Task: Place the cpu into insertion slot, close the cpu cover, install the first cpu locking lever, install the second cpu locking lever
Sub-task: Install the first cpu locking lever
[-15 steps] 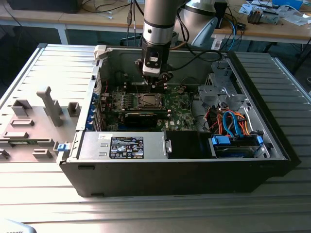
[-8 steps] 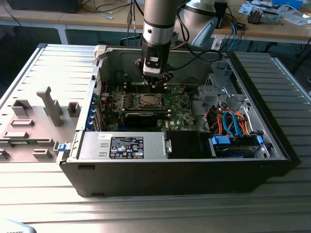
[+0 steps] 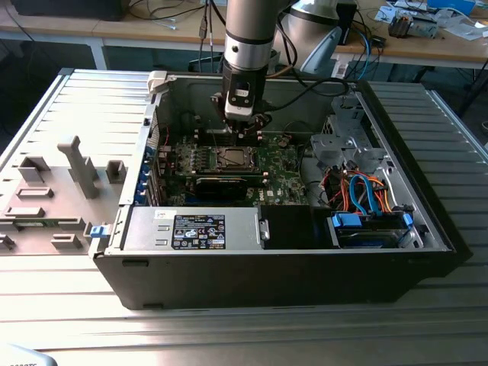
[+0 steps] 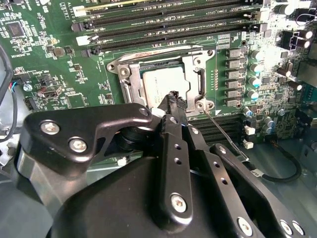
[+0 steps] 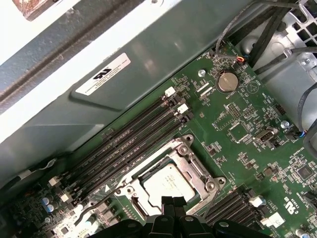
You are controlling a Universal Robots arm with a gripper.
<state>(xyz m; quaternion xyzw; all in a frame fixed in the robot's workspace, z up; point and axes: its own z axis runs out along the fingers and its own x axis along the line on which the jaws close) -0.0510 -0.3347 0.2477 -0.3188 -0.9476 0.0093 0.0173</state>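
Note:
The cpu (image 4: 163, 82) (image 5: 168, 181) lies flat in the insertion slot (image 3: 232, 158) on the green board, its pale metallic face showing. The silvery cpu cover (image 4: 194, 63) (image 5: 192, 164) lies down around it as a frame. My gripper (image 4: 173, 97) (image 5: 173, 201) (image 3: 241, 134) hangs just over one edge of the socket, fingers pressed together with nothing between them. A thin metal locking lever (image 4: 226, 135) runs out from the socket corner beside the fingertips. Whether the tips touch the cover or the lever is unclear.
The board sits in an open black computer case (image 3: 427, 229) on a ribbed metal table. Black memory slots (image 4: 163, 29) (image 5: 129, 141) run beside the socket. Orange and blue cables (image 3: 362, 191) and a drive cage fill the exterior view's right. Grey fixtures (image 3: 76, 164) stand on its left.

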